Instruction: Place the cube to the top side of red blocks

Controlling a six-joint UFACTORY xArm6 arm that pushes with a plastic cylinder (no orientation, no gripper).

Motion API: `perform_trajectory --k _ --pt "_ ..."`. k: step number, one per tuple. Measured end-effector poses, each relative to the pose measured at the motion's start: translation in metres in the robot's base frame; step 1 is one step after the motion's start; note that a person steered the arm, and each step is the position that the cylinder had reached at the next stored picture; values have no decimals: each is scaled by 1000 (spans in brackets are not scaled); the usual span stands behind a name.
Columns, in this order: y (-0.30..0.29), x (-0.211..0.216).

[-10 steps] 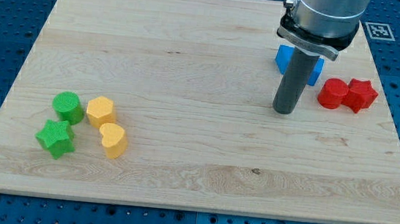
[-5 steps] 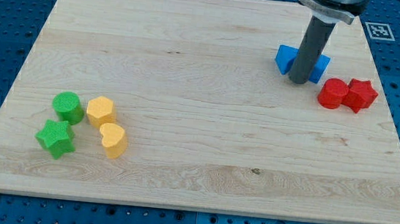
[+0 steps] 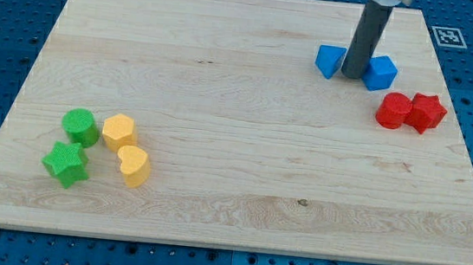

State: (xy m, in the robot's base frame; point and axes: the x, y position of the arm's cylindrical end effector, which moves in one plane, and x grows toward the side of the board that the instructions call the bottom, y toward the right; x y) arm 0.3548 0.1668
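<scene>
Wooden board, my tip between blue cube, blue wedge

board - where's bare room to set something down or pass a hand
Free: the wide middle of the board, between the green and yellow cluster at lower left and the blue and red blocks at upper right. Crowded: my tip sits between the blue blocks, red blocks just below.

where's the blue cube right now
The blue cube sits near the view's top right, just right of my tip, up-left of the red blocks; another blue block lies left of my tip.
</scene>
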Motion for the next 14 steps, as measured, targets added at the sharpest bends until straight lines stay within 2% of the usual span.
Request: perform_trajectory --k 2,3,4,5,8,10,11,12,14 --pt "6 -42" --pt "26 -38" --pt "28 -15" --pt "6 -19" --pt "30 1" --pt "-8 3" --pt "-8 27" --pt "17 27" --pt "32 27"
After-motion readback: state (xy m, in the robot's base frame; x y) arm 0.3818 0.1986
